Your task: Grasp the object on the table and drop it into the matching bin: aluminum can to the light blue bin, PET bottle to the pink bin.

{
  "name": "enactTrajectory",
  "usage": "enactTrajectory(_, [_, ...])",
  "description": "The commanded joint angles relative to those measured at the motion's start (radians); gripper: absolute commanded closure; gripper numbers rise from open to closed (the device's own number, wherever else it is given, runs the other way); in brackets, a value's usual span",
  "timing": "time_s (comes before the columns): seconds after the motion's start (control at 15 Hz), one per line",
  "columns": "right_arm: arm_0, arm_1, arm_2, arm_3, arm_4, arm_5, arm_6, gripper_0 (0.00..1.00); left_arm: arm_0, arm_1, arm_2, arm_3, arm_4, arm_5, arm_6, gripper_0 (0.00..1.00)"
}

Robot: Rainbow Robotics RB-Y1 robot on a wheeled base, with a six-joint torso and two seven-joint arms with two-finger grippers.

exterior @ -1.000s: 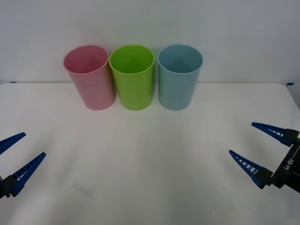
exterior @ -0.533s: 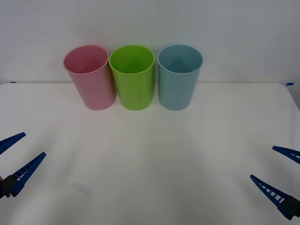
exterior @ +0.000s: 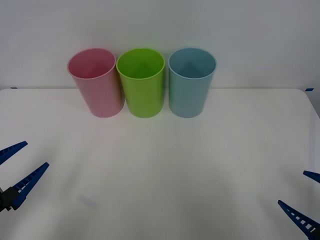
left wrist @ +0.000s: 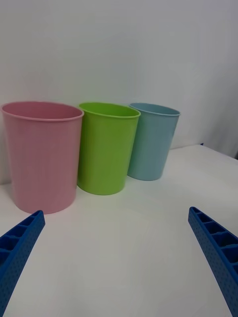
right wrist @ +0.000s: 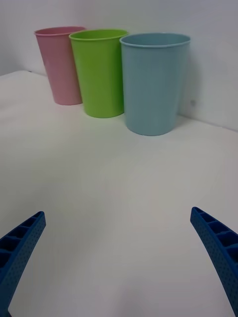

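Observation:
The aluminum can is out of view, and no PET bottle lies on the white table. The pink bin stands at the back left and the light blue bin at the back right of a row of three. My left gripper hangs open over the table's near left side, holding nothing. My right gripper is open at the near right corner, well short of the bins. The right wrist view has the light blue bin closest, beyond the open fingers.
A lime green bin stands between the pink and light blue ones, the three almost touching, close to the white back wall. In the left wrist view the pink bin is nearest.
My right gripper has drawn back toward the near right corner, staying open. The left gripper and the bins have not moved.

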Motion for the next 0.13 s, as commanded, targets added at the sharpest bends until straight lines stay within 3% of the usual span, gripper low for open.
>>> enactTrajectory(0.07, [0.004,0.000,0.007,0.000,0.001,0.000,0.001,0.00,0.000,0.000,0.000,0.000,0.000,0.000,0.000,0.00])
enactTrajectory(0.13, [0.004,0.000,0.007,0.000,0.001,0.000,0.001,0.00,0.000,0.000,0.000,0.000,0.000,0.000,0.000,0.00])
